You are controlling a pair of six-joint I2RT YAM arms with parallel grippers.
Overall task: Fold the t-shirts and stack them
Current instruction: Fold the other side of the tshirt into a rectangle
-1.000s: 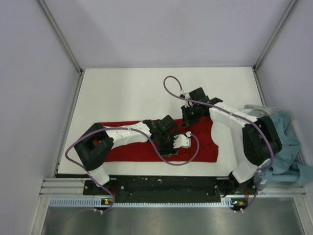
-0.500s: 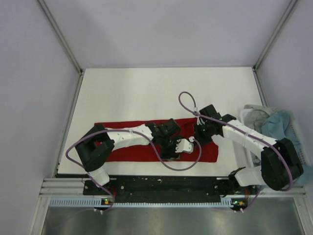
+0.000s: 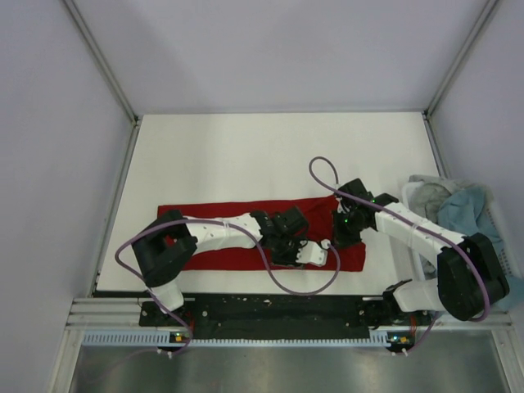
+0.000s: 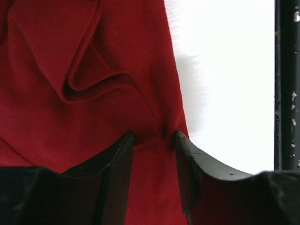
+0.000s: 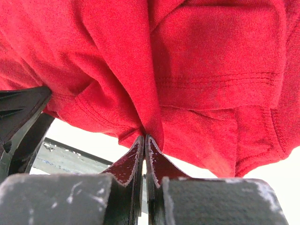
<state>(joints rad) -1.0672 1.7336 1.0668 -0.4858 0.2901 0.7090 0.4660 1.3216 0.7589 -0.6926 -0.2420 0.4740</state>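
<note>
The deep red t-shirt point(image 3: 205, 208) lies as a long band across the near part of the white table point(image 3: 246, 155). My left gripper point(image 3: 309, 253) is low on its near edge; in the left wrist view the gripper point(image 4: 153, 137) has its jaws apart, tips pressed on the red cloth point(image 4: 70, 47), which puckers between them. My right gripper point(image 3: 341, 230) is over the shirt's right part. In the right wrist view this gripper point(image 5: 144, 137) is shut on a fold of the red cloth point(image 5: 211, 56), lifted off the table. The teal-blue t-shirt point(image 3: 468, 211) and the light grey t-shirt point(image 3: 426, 193) lie bunched at the right edge.
A black rail point(image 3: 270, 307) runs along the table's near edge, close to the left gripper; it also shows in the left wrist view point(image 4: 286, 93). Grey walls enclose the table on three sides. Purple cables loop over both arms.
My right gripper has come from the shirt's far edge toward the near side with red cloth in it. My left gripper has shifted a little right and nearer.
</note>
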